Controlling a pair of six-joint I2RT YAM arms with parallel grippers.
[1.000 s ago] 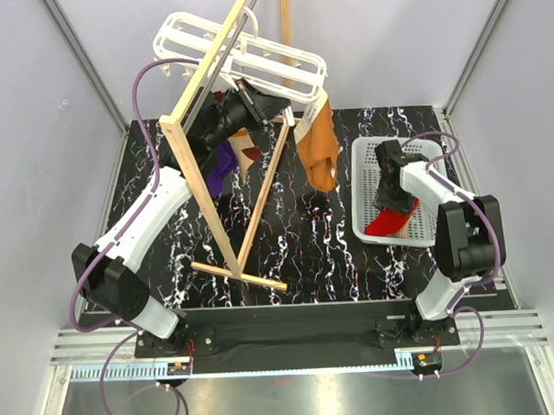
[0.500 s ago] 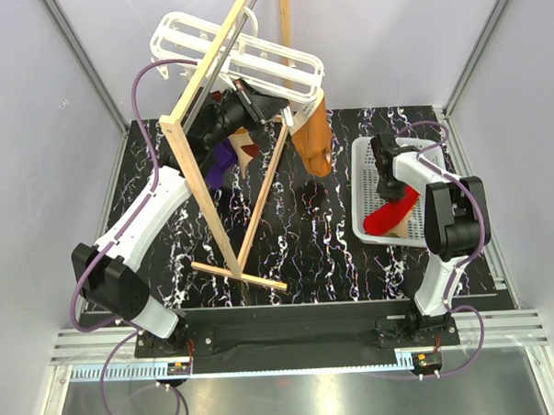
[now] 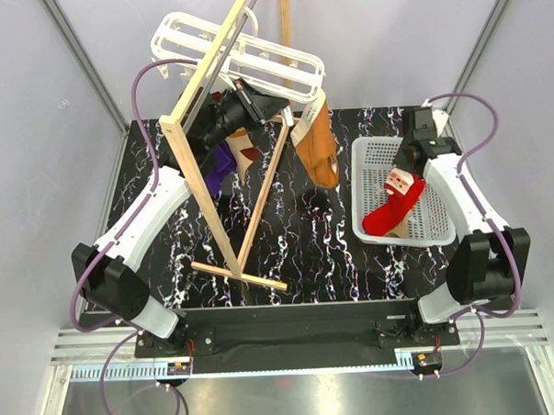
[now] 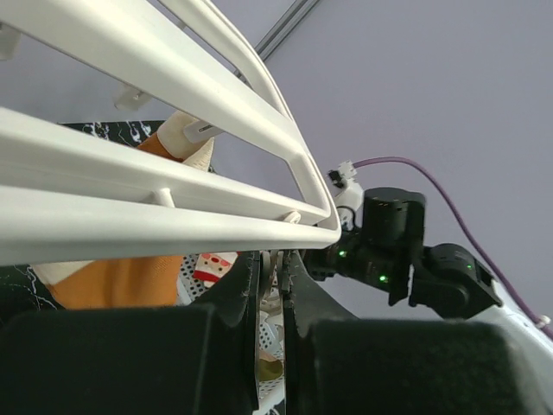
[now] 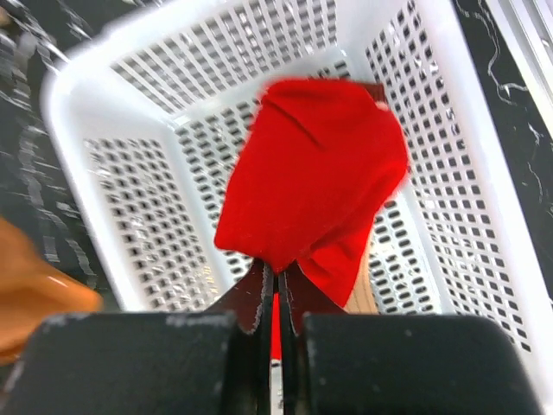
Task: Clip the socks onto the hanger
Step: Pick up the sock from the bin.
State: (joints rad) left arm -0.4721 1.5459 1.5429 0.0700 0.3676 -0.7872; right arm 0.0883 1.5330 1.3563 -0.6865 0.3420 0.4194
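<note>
The white hanger (image 3: 243,53) hangs from the top of the wooden stand. An orange sock (image 3: 319,150) dangles from a peg at its right corner. My left gripper (image 3: 277,106) is raised to that corner and is shut on a small peg (image 4: 275,264) under the hanger's bar (image 4: 173,220). My right gripper (image 3: 406,170) is above the basket, shut on the red Santa-face sock (image 3: 388,216), which droops below it. In the right wrist view the red sock (image 5: 320,173) bunches out ahead of the gripper (image 5: 276,281), over the basket floor.
The white perforated basket (image 3: 365,162) sits at the right, with a tan sock (image 5: 361,294) showing under the red one. The wooden A-frame stand (image 3: 223,182) straddles the left half of the black mat. A purple sock (image 3: 218,169) and a patterned one (image 3: 249,154) hang behind it.
My right gripper has shut on the red Santa-face sock and risen from the basket floor toward the back right, lifting the sock. The orange sock swayed slightly. The left arm has held still.
</note>
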